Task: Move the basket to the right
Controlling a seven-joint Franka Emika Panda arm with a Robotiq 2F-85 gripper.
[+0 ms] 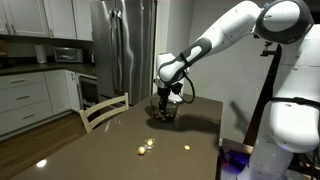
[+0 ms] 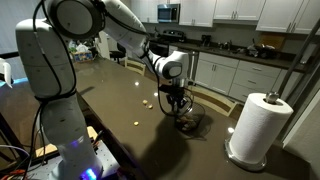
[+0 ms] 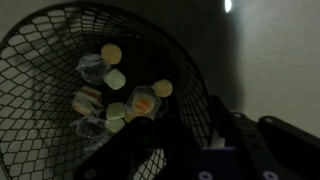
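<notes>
Close under lens: dark mesh basket (image 3: 40,80), small wrapped pieces (image 3: 115,80) inside, near rim right at jaws. Jaws part open; whether still moving, and any hold on rim lost in shadow, cannot tell. Sits on table (image 2: 110,90) near paper towel roll (image 2: 255,125); round, so no axis to favour.

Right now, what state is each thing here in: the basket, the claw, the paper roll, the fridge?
Basket: upright on the table, small pieces inside.
Gripper: down at the basket's rim; part open; whether still moving unclear.
Paper roll: standing upright.
Loose pieces: scattered on the table.
Fridge: doors shut.
</notes>
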